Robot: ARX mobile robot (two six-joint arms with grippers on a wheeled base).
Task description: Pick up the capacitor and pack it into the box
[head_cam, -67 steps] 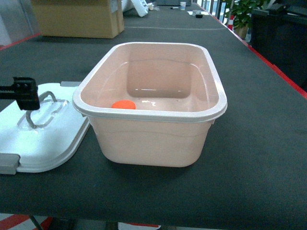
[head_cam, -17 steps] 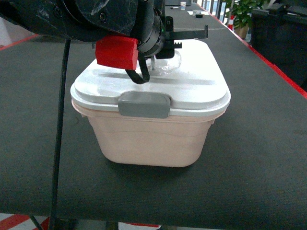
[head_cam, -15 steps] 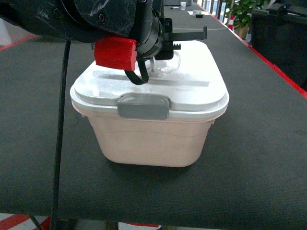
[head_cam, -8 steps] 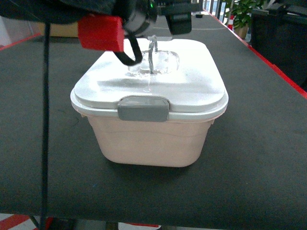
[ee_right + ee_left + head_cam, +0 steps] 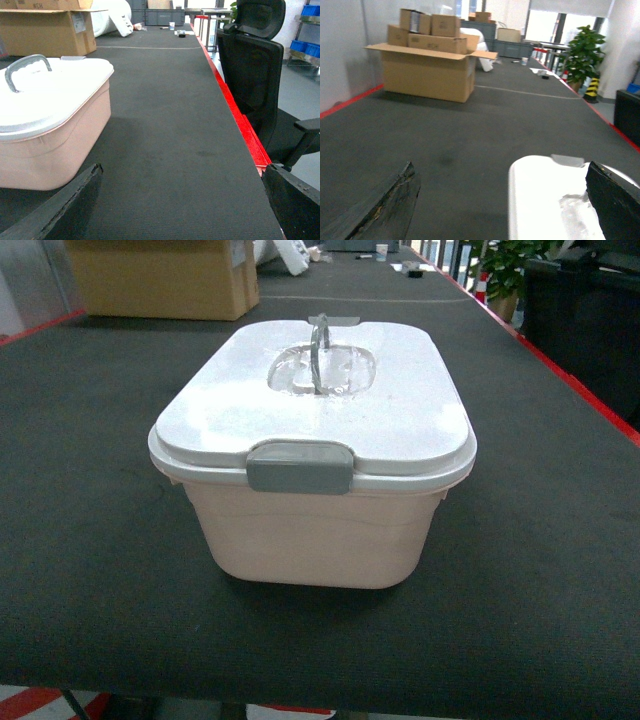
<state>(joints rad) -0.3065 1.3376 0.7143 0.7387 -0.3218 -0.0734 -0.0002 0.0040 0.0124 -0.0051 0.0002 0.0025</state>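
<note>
The left arm is gone from over the box (image 5: 312, 510), leaving the white lid (image 5: 330, 400) seated, loop handle (image 5: 319, 352) upright. The capacitor is hidden, presumably sealed inside, so packing looks finished. Both grippers' jaws stand wide apart, holding nothing.

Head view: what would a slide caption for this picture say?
A pink box sits on the dark table with its white lid on, handle upright, no arm in sight.
</note>
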